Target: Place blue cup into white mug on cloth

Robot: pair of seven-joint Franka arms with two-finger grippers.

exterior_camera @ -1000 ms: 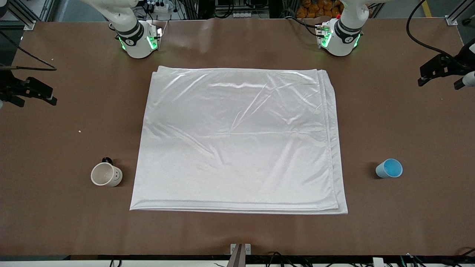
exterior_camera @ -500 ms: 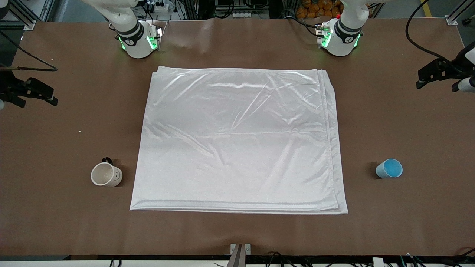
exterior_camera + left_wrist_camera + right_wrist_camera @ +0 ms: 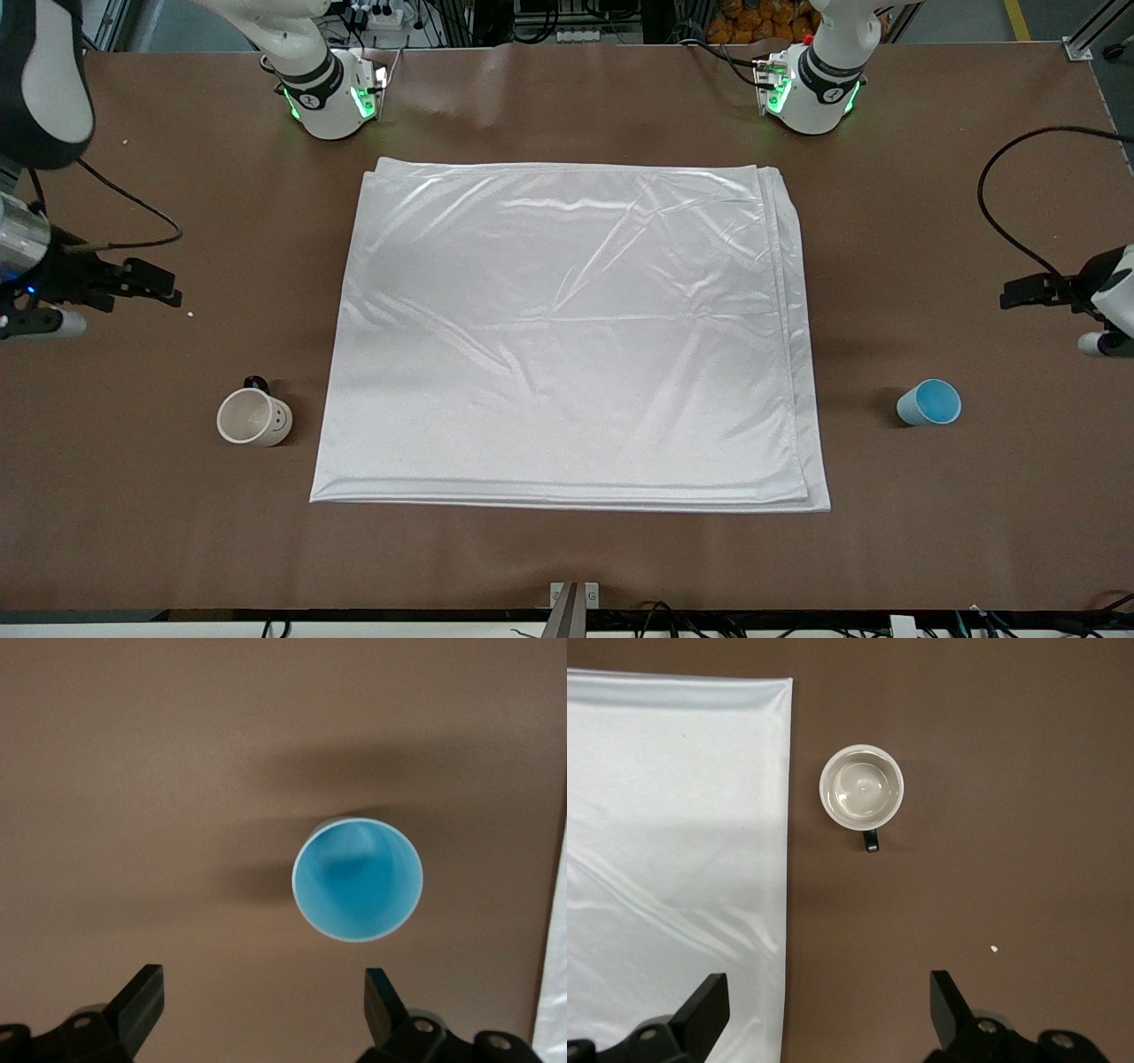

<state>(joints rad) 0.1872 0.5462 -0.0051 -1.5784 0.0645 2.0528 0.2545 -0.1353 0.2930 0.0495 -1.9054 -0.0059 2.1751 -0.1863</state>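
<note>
Cloth: we are seeing the cloth lying flat in folded layers across the middle of the table, lightly wrinkled; one edge of it is also showing in the right wrist view.

White mug: the white mug is standing upright on bare table near the right arm's end, just beside the cloth's corner that lies nearer the front camera, not touching the cloth. Its dark handle is pointing away from the front camera. In the right wrist view the white mug is showing an empty inside.

Blue cup: the blue cup is standing upright on bare table near the left arm's end, apart from the cloth's edge, mouth open upward.

Left gripper: we are seeing the left gripper hanging over bare table at the left arm's edge. In its wrist view the left gripper is holding its fingers wide apart with nothing between them, and the blue cup is lying below.

Right gripper: the right gripper is hanging over bare table at the right arm's edge. In its wrist view the right gripper is spread wide and carrying nothing.
</note>
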